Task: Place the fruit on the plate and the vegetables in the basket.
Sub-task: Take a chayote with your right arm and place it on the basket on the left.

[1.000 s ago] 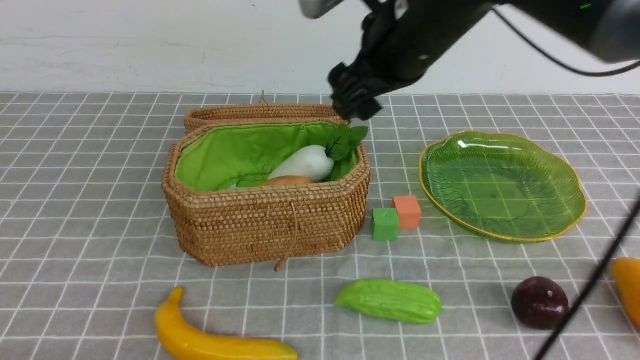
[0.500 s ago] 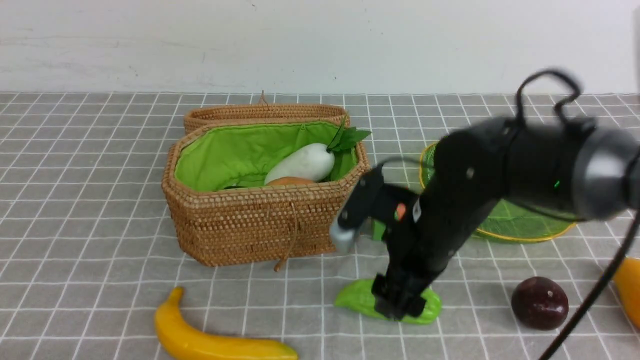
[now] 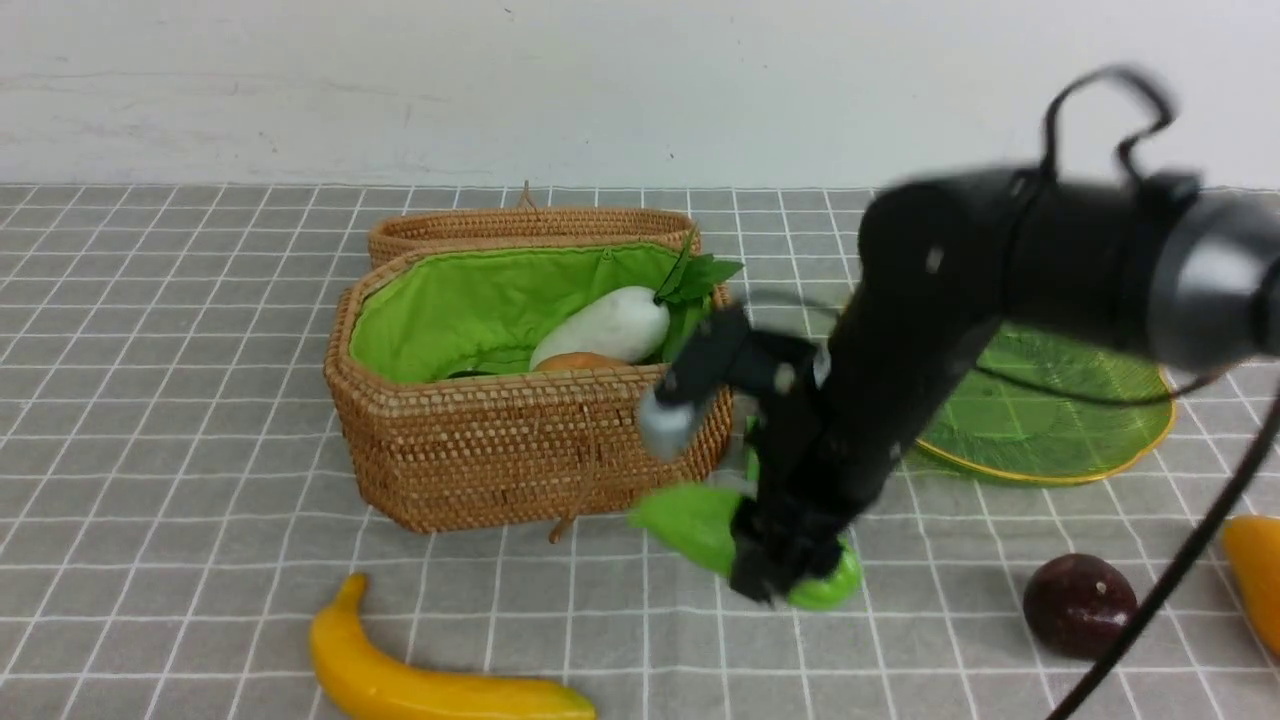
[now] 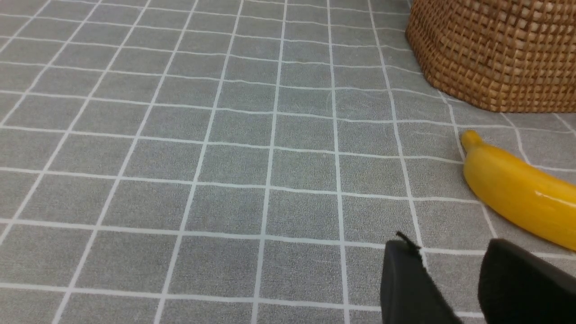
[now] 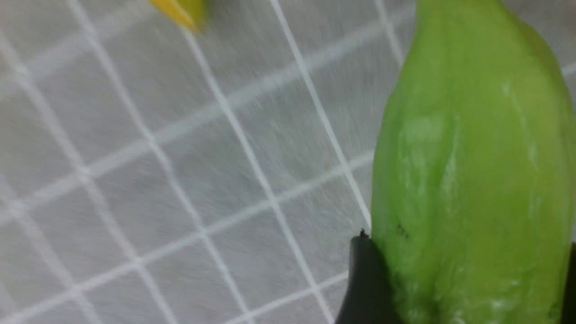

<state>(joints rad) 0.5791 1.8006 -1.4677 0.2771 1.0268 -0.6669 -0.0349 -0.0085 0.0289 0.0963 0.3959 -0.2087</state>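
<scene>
My right gripper (image 3: 775, 570) is shut on the glossy green gourd (image 3: 690, 525), which hangs tilted just in front of the basket (image 3: 520, 450). In the right wrist view both fingers press the gourd's (image 5: 468, 180) sides, around my right gripper (image 5: 468, 243). A white radish (image 3: 600, 325) and an orange-brown vegetable (image 3: 580, 362) lie inside the basket. The green plate (image 3: 1080, 420) holds nothing that I can see. Banana (image 3: 430, 685), plum (image 3: 1080, 605) and mango (image 3: 1258, 575) lie on the cloth. My left gripper (image 4: 450, 247) is open and holds nothing, near the banana (image 4: 517, 193).
The basket's woven lid (image 3: 520, 222) lies behind it. My right arm (image 3: 950, 330) reaches across in front of the plate's left part and hides the small cubes. A black cable (image 3: 1170, 590) crosses the front right corner. The basket's corner (image 4: 495, 54) shows in the left wrist view.
My right arm swung from above the basket down to the gourd, closed on it and has now raised it and carried it left toward the basket. The left gripper stayed still.
</scene>
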